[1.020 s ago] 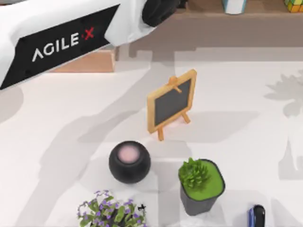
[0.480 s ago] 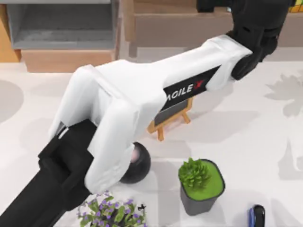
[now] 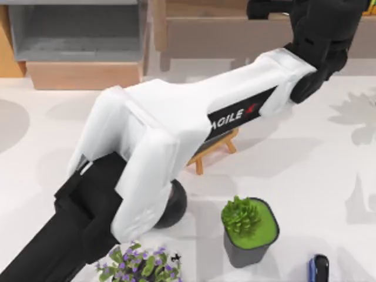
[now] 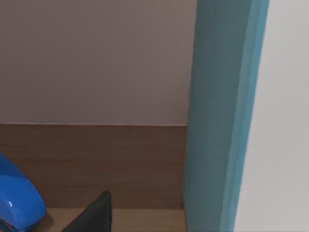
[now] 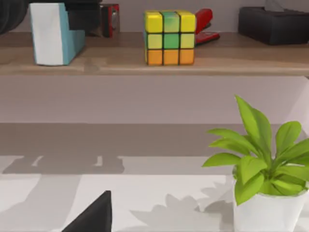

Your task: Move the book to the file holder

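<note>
The left arm [image 3: 176,135] is the biggest thing in the top view; it stretches from the near left side across the table to the long wooden shelf [image 3: 235,32] at the far edge. Its black wrist [image 3: 323,35] is over this shelf, at the far right.

The file holder [image 3: 76,35], grey with a tan base, stands at the far left, well apart from that wrist.

The book [image 4: 219,116] stands upright on the shelf. In the left wrist view its cyan cover is very close in front of the left gripper, with the white page edges on one side of it. In the right wrist view the book [image 5: 50,34] stands on the shelf with a black part of the left arm just beside it. I cannot tell whether the left gripper touches the book, or how far its fingers are open.

A blue object [image 4: 19,198] lies on the shelf near the left gripper, on the other side from the book.

On the shelf, a colour cube [image 5: 170,37] stands apart from the book.

A small chalkboard easel [image 3: 214,150] is partly hidden under the left arm.

The right gripper is apart from the shelf, looking at it over the table; one black fingertip [image 5: 91,215] is visible, so I cannot tell its opening.
</note>
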You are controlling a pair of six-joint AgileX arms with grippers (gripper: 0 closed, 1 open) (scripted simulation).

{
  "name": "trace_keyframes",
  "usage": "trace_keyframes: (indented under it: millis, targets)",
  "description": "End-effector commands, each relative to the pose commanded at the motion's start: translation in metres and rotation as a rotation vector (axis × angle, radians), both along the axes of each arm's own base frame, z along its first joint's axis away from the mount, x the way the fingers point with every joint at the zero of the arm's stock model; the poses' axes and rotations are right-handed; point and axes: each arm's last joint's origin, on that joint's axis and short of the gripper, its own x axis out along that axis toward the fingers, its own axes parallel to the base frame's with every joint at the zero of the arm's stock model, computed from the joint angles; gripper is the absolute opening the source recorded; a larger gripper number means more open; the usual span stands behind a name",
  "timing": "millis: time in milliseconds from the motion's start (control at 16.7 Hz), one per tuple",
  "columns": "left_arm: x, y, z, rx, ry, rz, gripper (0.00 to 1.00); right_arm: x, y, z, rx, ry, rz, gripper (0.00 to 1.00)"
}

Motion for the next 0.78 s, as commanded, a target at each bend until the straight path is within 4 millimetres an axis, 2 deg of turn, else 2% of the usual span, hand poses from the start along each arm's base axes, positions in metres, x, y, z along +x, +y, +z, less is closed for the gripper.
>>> trace_keyframes:
  millis: [780]
  targets:
    - [0.018, -0.002, 0.002, -0.004, -0.003, -0.003, 1.0, 0.0, 0.0, 0.0, 0.0, 0.0, 0.0, 1.0]
